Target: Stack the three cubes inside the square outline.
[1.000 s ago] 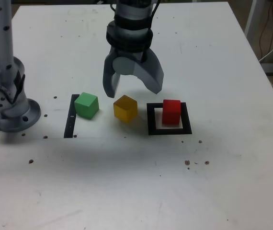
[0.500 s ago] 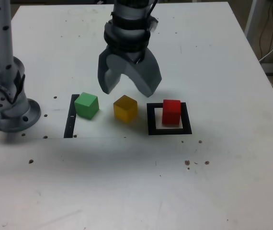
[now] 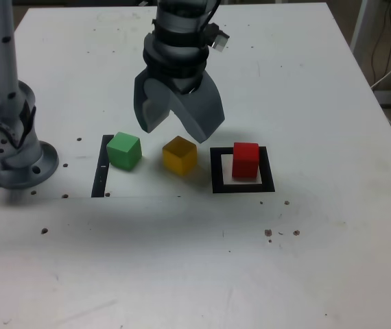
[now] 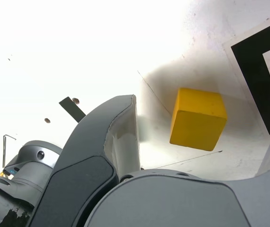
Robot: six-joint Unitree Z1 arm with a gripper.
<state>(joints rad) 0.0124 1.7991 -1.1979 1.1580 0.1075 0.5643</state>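
Three cubes sit in a row on the white table. The red cube (image 3: 245, 160) stands inside the black square outline (image 3: 242, 183). To the exterior view's left of it lies the yellow cube (image 3: 180, 155), then the green cube (image 3: 124, 150). My gripper (image 3: 177, 130) hangs open and empty just above and behind the yellow cube, its jaws spread wide. In the wrist view the yellow cube (image 4: 197, 118) lies between the fingers (image 4: 111, 137), beside a corner of the square outline (image 4: 256, 66).
A narrow black strip (image 3: 102, 168) lies beside the green cube. The arm's grey base (image 3: 7, 137) stands at the exterior view's left edge. Small dark specks dot the table (image 3: 195, 260). Cables hang off the far right.
The gripper has drifted a little toward the exterior view's left, from between yellow and red to over the yellow cube. The cubes have not moved.
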